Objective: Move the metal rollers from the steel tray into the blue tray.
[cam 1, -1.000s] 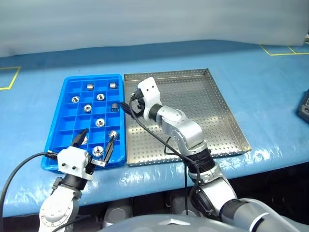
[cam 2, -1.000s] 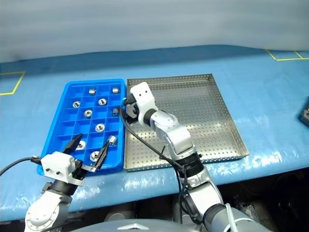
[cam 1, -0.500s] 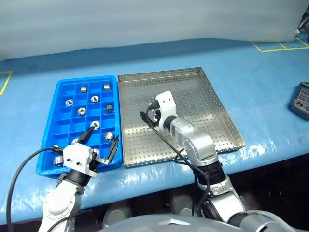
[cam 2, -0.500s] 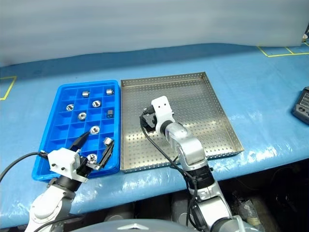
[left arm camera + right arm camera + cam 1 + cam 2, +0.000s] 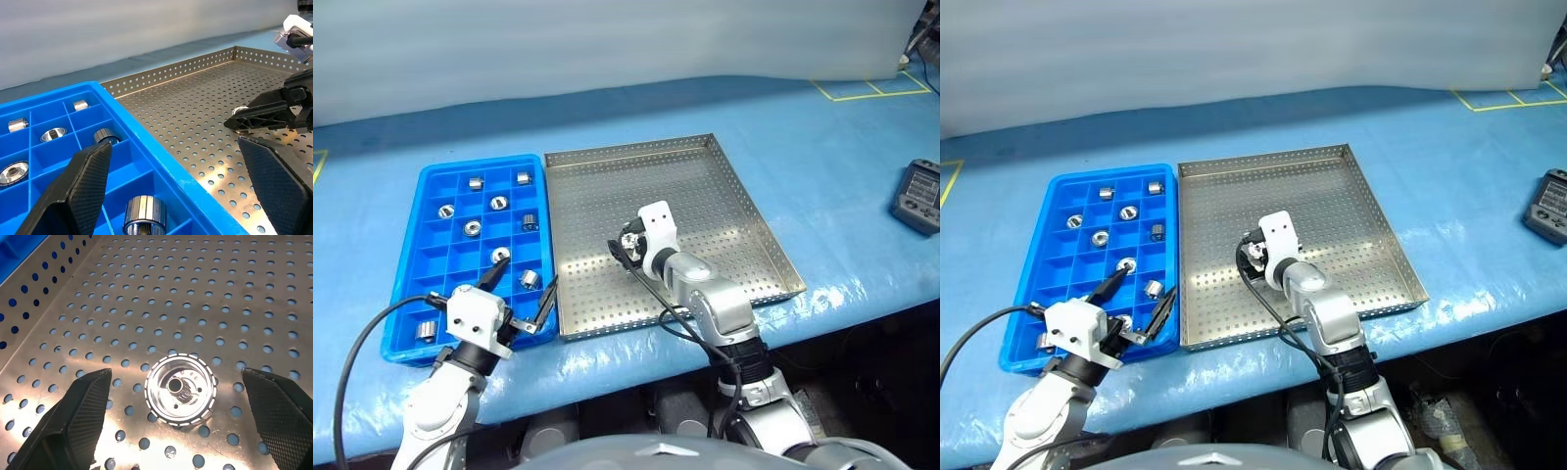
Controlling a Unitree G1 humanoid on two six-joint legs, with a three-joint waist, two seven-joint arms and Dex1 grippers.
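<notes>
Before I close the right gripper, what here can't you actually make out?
- Roller in the steel tray: in the head views, the right gripper hides part of it.
- Whether the fingertips reach its sides: the right wrist view doesn't show how low the fingers sit.
- Blue tray: the left gripper covers part of its nearest compartments.

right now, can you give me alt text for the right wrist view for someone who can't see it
A single shiny metal roller stands on end on the perforated floor of the steel tray, its central hole facing the camera. The right tool is open, its two black fingers set wide on either side of the roller without touching it.
</notes>
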